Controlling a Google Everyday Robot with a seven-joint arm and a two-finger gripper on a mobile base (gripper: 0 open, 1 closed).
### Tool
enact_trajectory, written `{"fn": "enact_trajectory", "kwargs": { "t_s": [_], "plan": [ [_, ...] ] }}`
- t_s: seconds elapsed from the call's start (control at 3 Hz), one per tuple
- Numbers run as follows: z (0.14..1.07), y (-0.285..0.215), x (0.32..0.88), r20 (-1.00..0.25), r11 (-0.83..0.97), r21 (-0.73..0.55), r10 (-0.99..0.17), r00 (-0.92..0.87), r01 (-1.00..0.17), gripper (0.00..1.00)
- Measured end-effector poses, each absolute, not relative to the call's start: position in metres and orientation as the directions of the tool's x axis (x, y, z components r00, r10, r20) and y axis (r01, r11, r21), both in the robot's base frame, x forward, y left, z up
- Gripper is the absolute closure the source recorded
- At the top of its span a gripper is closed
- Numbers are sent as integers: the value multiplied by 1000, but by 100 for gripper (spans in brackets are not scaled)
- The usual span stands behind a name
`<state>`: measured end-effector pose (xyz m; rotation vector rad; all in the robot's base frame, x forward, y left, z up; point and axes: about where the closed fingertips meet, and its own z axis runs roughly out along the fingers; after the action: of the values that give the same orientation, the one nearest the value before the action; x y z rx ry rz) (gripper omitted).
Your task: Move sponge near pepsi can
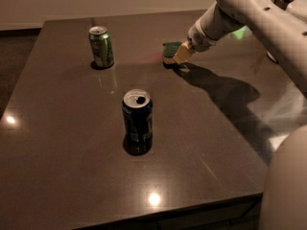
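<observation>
The sponge (169, 50), dark green on top, is at the far middle of the dark table (72, 176). My gripper (181, 54) reaches down from the right on the white arm and is shut on the sponge's right side, holding it just above the tabletop. The pepsi can (137, 119), dark blue with an opened silver top, stands upright in the middle of the table, well in front and to the left of the sponge.
A green can (101, 46) stands upright at the far left of the table. My white arm (259, 18) crosses the far right side, and my body (288, 186) fills the lower right corner. The table's front edge runs along the bottom.
</observation>
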<state>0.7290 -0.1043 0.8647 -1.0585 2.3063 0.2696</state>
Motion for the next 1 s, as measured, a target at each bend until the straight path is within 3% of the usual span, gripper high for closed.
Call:
{"fn": "enact_trajectory", "kwargs": {
  "t_s": [1.0],
  "plan": [
    [915, -83, 601, -618, 376, -98, -749, -239, -922, 100]
  ]
}}
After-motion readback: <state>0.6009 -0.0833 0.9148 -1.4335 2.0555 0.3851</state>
